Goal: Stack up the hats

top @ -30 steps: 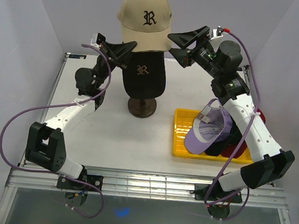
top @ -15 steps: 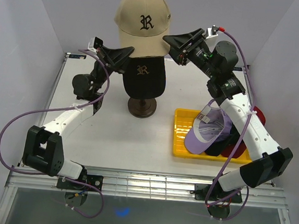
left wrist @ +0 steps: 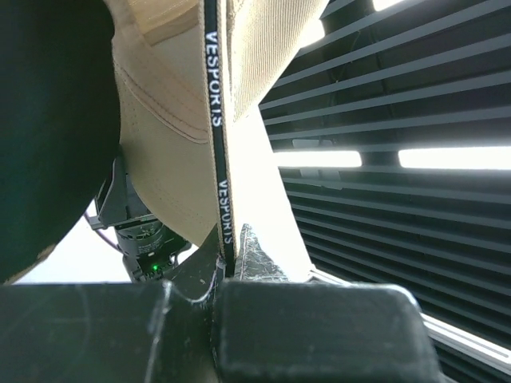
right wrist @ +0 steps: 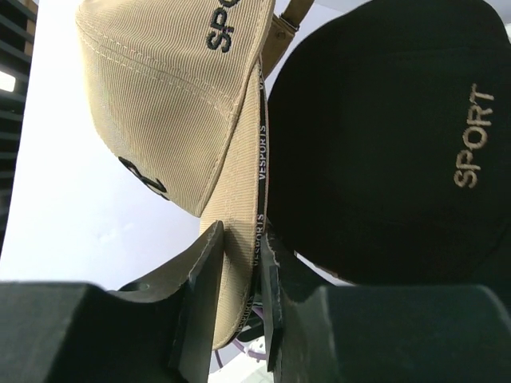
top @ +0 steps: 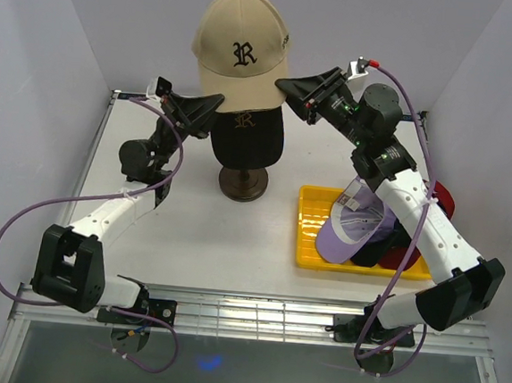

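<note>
A tan hat point(top: 239, 51) with a black "R" hangs in the air above a black hat point(top: 247, 135) that sits on the mannequin head. My left gripper point(top: 211, 107) is shut on the tan hat's rim at the left; the left wrist view shows the lettered rim band point(left wrist: 215, 159) pinched between the jaws point(left wrist: 227, 267). My right gripper point(top: 287, 91) has closed on the rim at the right, the tan edge point(right wrist: 239, 239) between its fingers point(right wrist: 239, 263), the black hat point(right wrist: 383, 144) just beside. More hats lie in the tray: lavender point(top: 353, 227), dark point(top: 386, 246), red point(top: 443, 201).
The mannequin head stands on a dark round stand point(top: 243, 183) at the middle back of the white table. A yellow ribbed tray point(top: 311, 228) sits at the right, under my right arm. Grey walls close in at the left, back and right.
The right gripper's jaws went from wide apart to closed on the tan hat's rim. Both grippers and the tan hat moved slightly down and to the left.
</note>
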`<action>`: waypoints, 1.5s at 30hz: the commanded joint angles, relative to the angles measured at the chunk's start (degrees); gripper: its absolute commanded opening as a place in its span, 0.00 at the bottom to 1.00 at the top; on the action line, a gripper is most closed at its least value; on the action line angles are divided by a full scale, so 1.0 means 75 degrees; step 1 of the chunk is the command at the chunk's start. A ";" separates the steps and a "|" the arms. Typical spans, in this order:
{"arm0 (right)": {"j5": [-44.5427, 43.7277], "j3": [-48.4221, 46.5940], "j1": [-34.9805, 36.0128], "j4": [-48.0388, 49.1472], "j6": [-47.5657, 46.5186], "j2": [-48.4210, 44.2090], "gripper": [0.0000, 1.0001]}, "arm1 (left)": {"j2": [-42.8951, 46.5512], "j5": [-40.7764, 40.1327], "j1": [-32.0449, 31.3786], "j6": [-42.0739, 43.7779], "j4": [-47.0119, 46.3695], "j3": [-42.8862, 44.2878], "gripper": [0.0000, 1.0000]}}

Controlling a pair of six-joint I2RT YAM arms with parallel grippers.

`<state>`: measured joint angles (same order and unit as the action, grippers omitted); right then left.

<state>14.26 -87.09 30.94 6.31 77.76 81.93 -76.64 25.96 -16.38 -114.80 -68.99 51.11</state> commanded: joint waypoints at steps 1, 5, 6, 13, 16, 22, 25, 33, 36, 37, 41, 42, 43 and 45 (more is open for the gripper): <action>-0.0003 0.0256 0.0094 0.0483 -0.0219 -0.0471 0.28 | 0.0445 0.0160 0.0040 -0.2084 -0.0235 -0.0112 0.00; -0.0073 0.0514 0.0117 0.0437 -0.0348 -0.0658 0.27 | 0.0597 0.0102 0.0075 -0.2072 -0.0106 -0.0346 0.00; -0.0073 0.0584 0.0129 0.0425 -0.0371 -0.0693 0.27 | 0.0667 0.0102 0.0086 -0.2060 -0.0083 -0.0462 0.00; -0.0015 0.0959 0.0211 0.0495 -0.0418 -0.0740 0.25 | 0.0785 0.0149 0.0157 -0.2025 0.0046 -0.0663 0.00; -0.0097 0.1146 0.0222 0.0530 -0.0418 -0.0834 0.25 | 0.0774 0.0161 0.0157 -0.2002 0.0105 -0.0709 0.00; -0.0062 0.1252 0.0211 0.0507 -0.0453 -0.0834 0.24 | 0.0785 0.0184 0.0204 -0.2002 0.0152 -0.0838 0.00; -0.0050 0.1346 0.0223 0.0495 -0.0488 -0.0893 0.24 | 0.0914 0.0160 0.0239 -0.2001 0.0187 -0.1049 0.00; -0.0038 0.1803 0.0222 0.0507 -0.0570 -0.1068 0.24 | 0.1125 0.0277 0.0368 -0.2036 0.0199 -0.1518 0.00; -0.0038 0.1897 0.0223 0.0472 -0.0641 -0.1127 0.24 | 0.1160 0.0324 0.0403 -0.2037 0.0140 -0.1658 0.00; -0.0061 0.1920 0.0223 0.0449 -0.0676 -0.1139 0.24 | 0.1172 0.0348 0.0403 -0.2037 0.0129 -0.1740 0.00; -0.0050 0.2131 0.0223 0.0460 -0.0688 -0.1221 0.24 | 0.1231 0.0406 0.0473 -0.2060 0.0070 -0.1975 0.00; -0.0062 0.2189 0.0223 0.0495 -0.0688 -0.1244 0.24 | 0.1219 0.0430 0.0473 -0.2060 0.0058 -0.1998 0.00; -0.0097 0.2352 0.0223 0.0518 -0.0688 -0.1268 0.24 | 0.1219 0.0476 0.0473 -0.2060 0.0070 -0.2022 0.00; -0.0144 0.2459 0.0223 0.0530 -0.0676 -0.1338 0.24 | 0.1231 0.0512 0.0473 -0.2048 0.0105 -0.2045 0.00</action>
<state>13.52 -69.97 32.62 9.10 74.91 73.97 -69.10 31.00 -14.11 -115.15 -66.48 35.99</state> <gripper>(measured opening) 0.245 0.060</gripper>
